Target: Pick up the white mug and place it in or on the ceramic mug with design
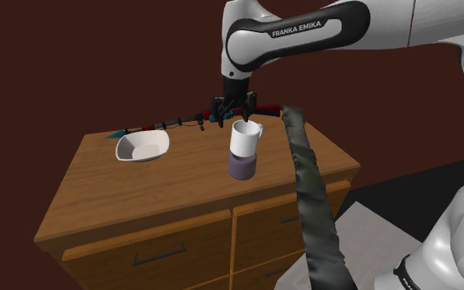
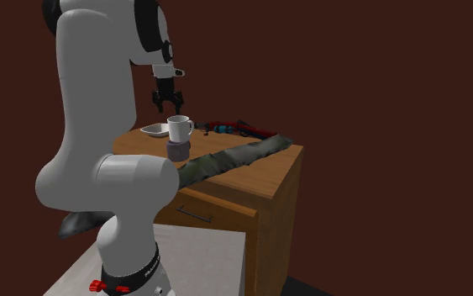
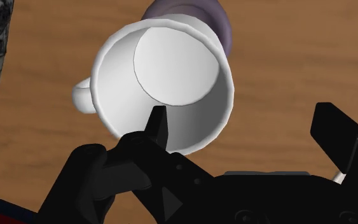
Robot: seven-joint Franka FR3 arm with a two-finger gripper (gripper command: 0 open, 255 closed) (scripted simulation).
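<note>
Just above the white mug (image 1: 245,138) | gripper (image 1: 240,115) spread open, grasping nothing | mug upright atop purple mug (image 1: 241,168)

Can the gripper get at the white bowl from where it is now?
Probably yes: the gripper hangs above the white mug, and the bowl lies open beside it, nothing between.
</note>
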